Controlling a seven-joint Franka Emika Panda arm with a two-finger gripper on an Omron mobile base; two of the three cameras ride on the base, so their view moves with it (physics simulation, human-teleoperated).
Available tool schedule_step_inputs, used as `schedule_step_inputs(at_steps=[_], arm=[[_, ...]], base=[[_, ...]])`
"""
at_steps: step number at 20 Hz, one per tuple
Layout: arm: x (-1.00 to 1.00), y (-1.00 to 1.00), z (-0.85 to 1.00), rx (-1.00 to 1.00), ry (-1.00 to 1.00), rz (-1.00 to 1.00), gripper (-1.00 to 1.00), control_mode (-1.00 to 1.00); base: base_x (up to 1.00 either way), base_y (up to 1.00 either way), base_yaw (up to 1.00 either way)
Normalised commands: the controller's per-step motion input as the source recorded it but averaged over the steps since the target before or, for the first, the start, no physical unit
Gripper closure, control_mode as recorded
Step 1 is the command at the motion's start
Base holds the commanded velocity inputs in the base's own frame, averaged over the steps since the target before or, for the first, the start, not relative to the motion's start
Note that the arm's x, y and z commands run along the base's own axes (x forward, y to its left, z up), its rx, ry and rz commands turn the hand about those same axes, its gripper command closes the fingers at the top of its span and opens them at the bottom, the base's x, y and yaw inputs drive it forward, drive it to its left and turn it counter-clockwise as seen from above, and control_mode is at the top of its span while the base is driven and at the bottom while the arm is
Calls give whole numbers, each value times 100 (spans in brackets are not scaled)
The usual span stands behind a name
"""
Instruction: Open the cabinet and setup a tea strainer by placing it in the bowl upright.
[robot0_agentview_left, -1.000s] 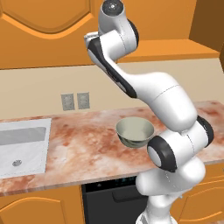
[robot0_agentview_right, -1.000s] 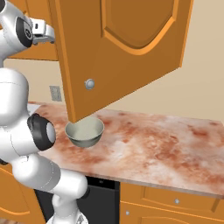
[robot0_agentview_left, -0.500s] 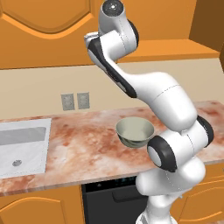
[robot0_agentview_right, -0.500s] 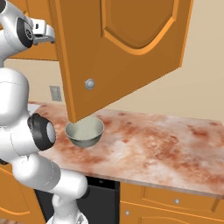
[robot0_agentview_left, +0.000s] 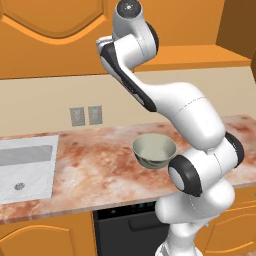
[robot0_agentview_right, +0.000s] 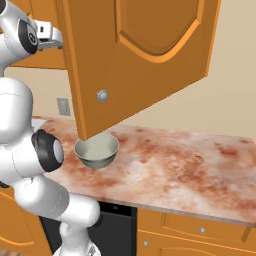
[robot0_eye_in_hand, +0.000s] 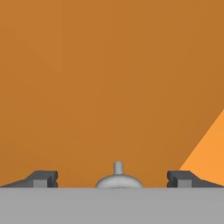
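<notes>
My gripper (robot0_eye_in_hand: 112, 178) is spread fully wide and holds nothing; a small silver knob (robot0_eye_in_hand: 118, 177) sits centred between the fingertips (robot0_eye_in_hand: 43, 178) at six o'clock of the hand view, against the orange cabinet (robot0_eye_in_hand: 109, 87). In the right base view one cabinet door (robot0_agentview_right: 140, 55) hangs open above the bowl (robot0_agentview_right: 97, 152) on the marbled counter (robot0_agentview_right: 190, 170). The tea strainer's place I cannot tell. Judgement: advance straight, keep the knob centred, then close squarely before pulling along the hinge arc.
</notes>
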Motion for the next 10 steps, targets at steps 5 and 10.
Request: schedule_step_inputs(at_steps=[5,10], arm=[[3,-1,19,0,0,0,-100,-100],[0,0,2,0,0,0,-100,-100]], base=[[0,0,0],[0,0,0]])
